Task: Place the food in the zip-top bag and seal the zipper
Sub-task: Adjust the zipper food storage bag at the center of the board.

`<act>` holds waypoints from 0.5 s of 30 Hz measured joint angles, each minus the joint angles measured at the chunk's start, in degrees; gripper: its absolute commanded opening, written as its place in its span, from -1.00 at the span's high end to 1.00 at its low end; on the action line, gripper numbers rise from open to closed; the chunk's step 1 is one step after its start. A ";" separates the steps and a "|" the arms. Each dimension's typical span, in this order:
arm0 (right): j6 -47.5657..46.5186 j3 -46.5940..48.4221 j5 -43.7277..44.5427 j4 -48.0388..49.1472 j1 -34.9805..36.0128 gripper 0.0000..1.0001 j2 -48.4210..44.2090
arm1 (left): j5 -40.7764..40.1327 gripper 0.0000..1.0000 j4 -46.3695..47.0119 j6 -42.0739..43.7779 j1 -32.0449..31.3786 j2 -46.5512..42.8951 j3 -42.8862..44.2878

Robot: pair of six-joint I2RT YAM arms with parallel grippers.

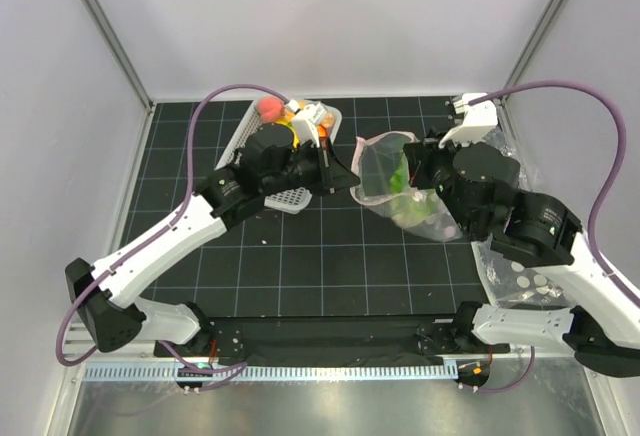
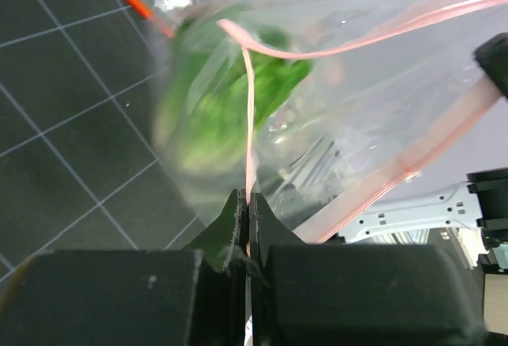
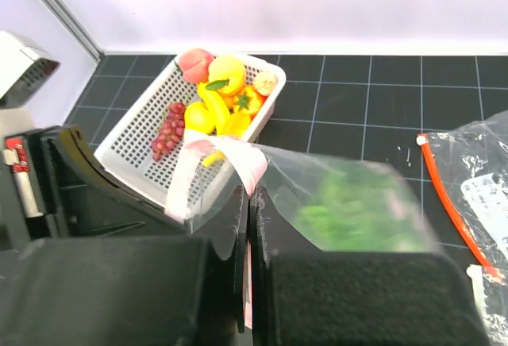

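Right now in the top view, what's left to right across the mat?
White basket → left pincer → zip-top bag holding the green cabbage → loose clear bag at the right edge.

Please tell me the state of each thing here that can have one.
zip-top bag: held between both grippers, zipper unsealed
cabbage: inside the bag
left gripper: shut on the bag's edge
right gripper: shut on the bag's edge
basket: upright, toy fruit inside
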 measured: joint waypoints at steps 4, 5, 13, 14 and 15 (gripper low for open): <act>-0.09 -1.38 -0.66 0.04 0.00 0.99 0.63 | -1.16 1.00 -3.26 0.59 0.33 -0.76 1.46; -0.11 -2.78 -0.68 0.48 0.00 0.99 0.94 | -1.25 0.99 -3.30 0.61 0.70 -1.40 1.44; -0.44 -12.87 -0.57 0.72 0.00 0.98 5.86 | 2.91 0.99 -1.51 1.31 4.11 3.98 0.46; -0.44 -13.09 -0.17 0.55 0.00 0.99 6.01 | 3.76 0.99 -1.29 1.31 4.07 5.81 0.46; -0.44 -13.14 0.48 0.31 0.00 0.99 5.99 | 4.61 1.00 -1.20 1.29 4.07 7.43 0.48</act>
